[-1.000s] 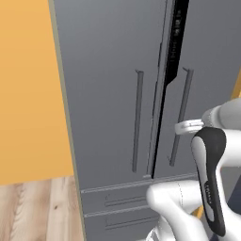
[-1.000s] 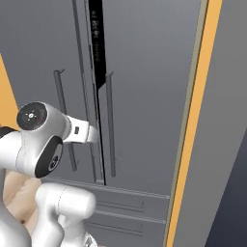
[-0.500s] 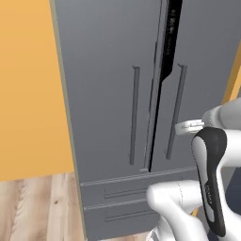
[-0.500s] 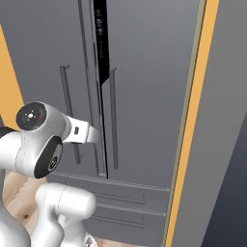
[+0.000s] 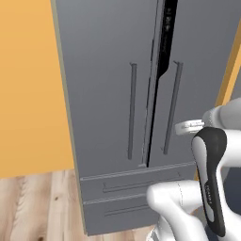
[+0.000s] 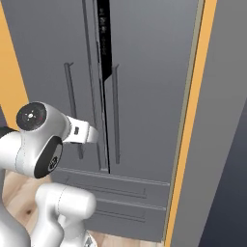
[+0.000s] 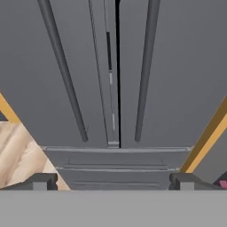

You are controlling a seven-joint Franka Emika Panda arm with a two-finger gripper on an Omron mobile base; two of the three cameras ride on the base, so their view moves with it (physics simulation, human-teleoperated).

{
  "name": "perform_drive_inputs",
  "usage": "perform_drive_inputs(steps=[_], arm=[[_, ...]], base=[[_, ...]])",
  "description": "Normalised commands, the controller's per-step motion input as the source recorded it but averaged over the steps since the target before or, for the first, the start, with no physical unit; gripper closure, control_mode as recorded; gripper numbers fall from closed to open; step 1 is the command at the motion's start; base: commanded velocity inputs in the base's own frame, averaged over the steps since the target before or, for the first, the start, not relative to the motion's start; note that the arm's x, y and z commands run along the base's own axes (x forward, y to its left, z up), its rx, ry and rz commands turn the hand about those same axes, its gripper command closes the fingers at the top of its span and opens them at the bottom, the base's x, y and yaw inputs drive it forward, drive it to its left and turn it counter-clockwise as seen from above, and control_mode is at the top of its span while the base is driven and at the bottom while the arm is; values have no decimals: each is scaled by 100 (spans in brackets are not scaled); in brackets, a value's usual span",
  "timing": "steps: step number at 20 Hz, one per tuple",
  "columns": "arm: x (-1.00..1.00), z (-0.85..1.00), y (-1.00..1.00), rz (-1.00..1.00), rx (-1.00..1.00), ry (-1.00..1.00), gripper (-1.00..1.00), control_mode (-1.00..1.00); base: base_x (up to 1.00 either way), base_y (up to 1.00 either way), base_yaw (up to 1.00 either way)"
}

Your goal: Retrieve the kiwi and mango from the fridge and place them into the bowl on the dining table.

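Orange walls flank the fridge (image 5: 103, 94), which takes up most of the left base view, its tall dark grey body running from the top edge down to the pale wood floor (image 5: 33, 202) at lower left. Two long vertical handles sit either side of the centre seam: the left handle (image 5: 132, 110) and the right handle (image 5: 172, 108), with a narrow black gap showing between the doors near the top centre. Two drawers (image 5: 136, 188) lie across the bottom of the appliance.

In the hand view the end effector (image 7: 113, 181) points straight at that centre seam, its dark fingertips (image 7: 42, 181) spread wide at the bottom corners of the frame, released and gripping nothing. It hangs clear of the doors, touching neither handle.

Judging by this, the task is at its very first step: getting the fridge open. Kiwi and mango are presumably behind the doors, so their positions cannot be told. The next move calls for lining the open fingers up around one handle bar, closing on it, and pulling along the door's swing arc, with the base leaving room for the door.
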Motion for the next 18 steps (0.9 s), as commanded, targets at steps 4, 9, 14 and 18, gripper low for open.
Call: perform_drive_inputs(steps=[4, 9, 14, 18], arm=[[0, 0, 0, 0, 0, 0, -100, 100], [0, 0, 0, 0, 0, 0, -100, 100], [0, 0, 0, 0, 0, 0, -100, 100], [0, 0, 0, 0, 0, 0, -100, 100]], base=[[-35, 0, 0], [-34, 0, 0], [-39, 0, 0], [-42, 0, 0]])
